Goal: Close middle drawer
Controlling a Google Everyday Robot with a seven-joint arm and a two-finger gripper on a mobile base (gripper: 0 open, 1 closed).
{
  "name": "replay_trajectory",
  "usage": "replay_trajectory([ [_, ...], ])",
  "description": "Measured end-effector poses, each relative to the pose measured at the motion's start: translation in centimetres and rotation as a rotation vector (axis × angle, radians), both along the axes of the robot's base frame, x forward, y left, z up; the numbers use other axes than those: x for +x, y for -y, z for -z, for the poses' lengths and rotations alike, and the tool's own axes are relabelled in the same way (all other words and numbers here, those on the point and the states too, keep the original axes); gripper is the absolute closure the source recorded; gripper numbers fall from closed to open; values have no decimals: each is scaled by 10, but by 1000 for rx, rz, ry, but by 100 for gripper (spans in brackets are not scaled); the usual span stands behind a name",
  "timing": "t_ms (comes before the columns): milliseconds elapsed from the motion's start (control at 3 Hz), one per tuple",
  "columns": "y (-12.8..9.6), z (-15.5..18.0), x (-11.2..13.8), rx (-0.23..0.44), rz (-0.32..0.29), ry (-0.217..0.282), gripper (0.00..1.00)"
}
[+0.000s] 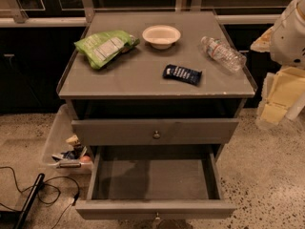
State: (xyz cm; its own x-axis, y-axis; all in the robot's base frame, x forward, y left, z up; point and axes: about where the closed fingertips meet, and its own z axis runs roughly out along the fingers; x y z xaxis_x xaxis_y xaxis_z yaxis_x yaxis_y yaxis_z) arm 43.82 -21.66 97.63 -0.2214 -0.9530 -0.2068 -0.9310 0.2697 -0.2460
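Observation:
The middle drawer [155, 180] is pulled far out toward me. Its grey box interior shows nothing inside. Its flat front [155, 209] lies at the bottom edge of the view, with the brass knob [156, 218] barely showing. The like grey drawer front above it [155, 130] has its own knob [156, 134] and stands slightly out from the cabinet. The lowest drawer is hidden under the open one. My gripper [280, 95], pale yellow below the white arm [290, 30], hangs at the right edge beside the cabinet's right side, apart from the drawer.
On the cabinet top [143, 75] lie a green chip bag [103, 46], a white bowl [161, 35], a dark snack bar [182, 74] and a clear water bottle [222, 53]. A clear bin [62, 144] of items stands left of the cabinet. Cables [33, 190] lie on the floor.

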Motion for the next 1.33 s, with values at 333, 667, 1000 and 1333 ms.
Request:
replay_trajectory([
  [333, 0, 0, 0, 0, 0, 0, 0],
  [667, -3, 11, -11, 21, -35, -18, 0],
  [1000, -9, 48, -37, 39, -74, -58, 19],
  [1333, -10, 107, -74, 47, -122, -118, 42],
])
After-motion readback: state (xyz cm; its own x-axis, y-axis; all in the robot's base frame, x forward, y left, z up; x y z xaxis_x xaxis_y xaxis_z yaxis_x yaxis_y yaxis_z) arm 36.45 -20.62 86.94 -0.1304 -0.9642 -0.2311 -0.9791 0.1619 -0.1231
